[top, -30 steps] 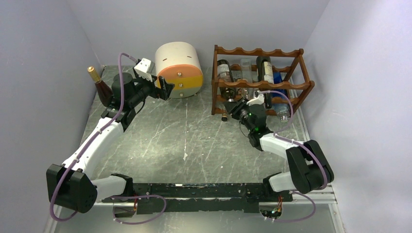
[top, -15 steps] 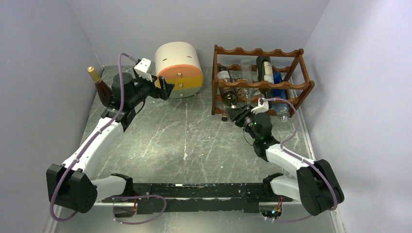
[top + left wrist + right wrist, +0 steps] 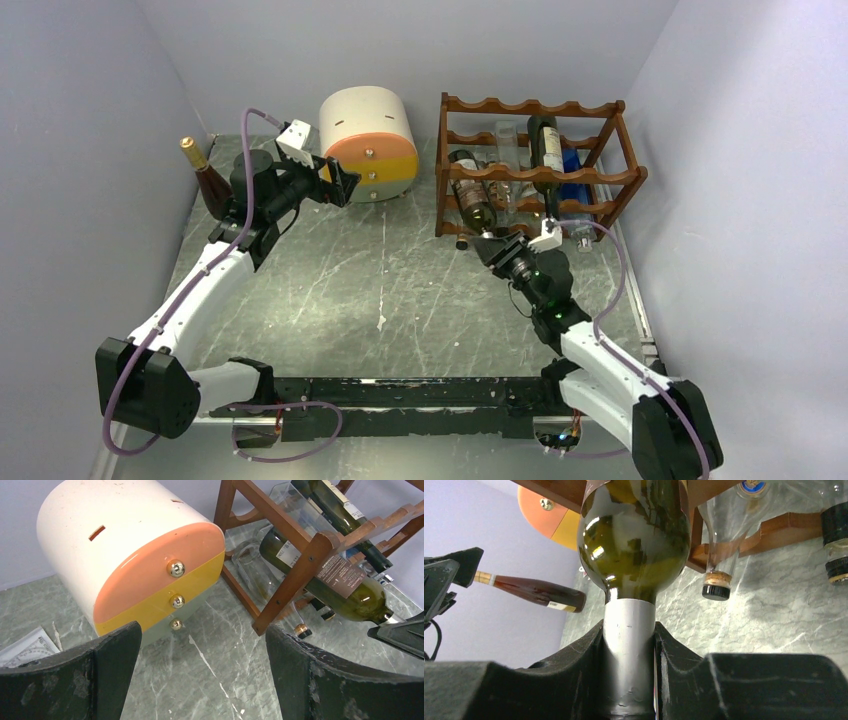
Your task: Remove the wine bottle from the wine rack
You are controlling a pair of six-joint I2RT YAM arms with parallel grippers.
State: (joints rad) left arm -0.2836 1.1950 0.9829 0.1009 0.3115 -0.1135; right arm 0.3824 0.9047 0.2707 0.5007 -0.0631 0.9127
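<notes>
The dark reddish-brown wine rack (image 3: 530, 107) stands at the back right and holds several bottles. A green wine bottle (image 3: 473, 197) with a label and a silver-foiled neck slants out of the rack's left side, its body still between the rails. My right gripper (image 3: 496, 243) is shut on that neck, and the right wrist view shows both pads pressed against the foil (image 3: 629, 645) below the bottle's shoulder (image 3: 634, 535). My left gripper (image 3: 343, 186) hangs open in front of the drawer unit, with nothing between its fingers (image 3: 115, 650). The left wrist view shows the bottle (image 3: 350, 587) beside a rack post (image 3: 295, 577).
A cream-and-orange drawer unit (image 3: 370, 140) sits left of the rack. A brown bottle with a gold top (image 3: 206, 178) stands at the back left behind the left arm. A dark bottle (image 3: 545, 145) and a clear one (image 3: 507, 150) lie in the rack. Walls close in on three sides.
My right arm has drawn back toward the near edge with the green bottle's neck in its grip, sliding the bottle partway out of the rack. The left arm has not moved.
</notes>
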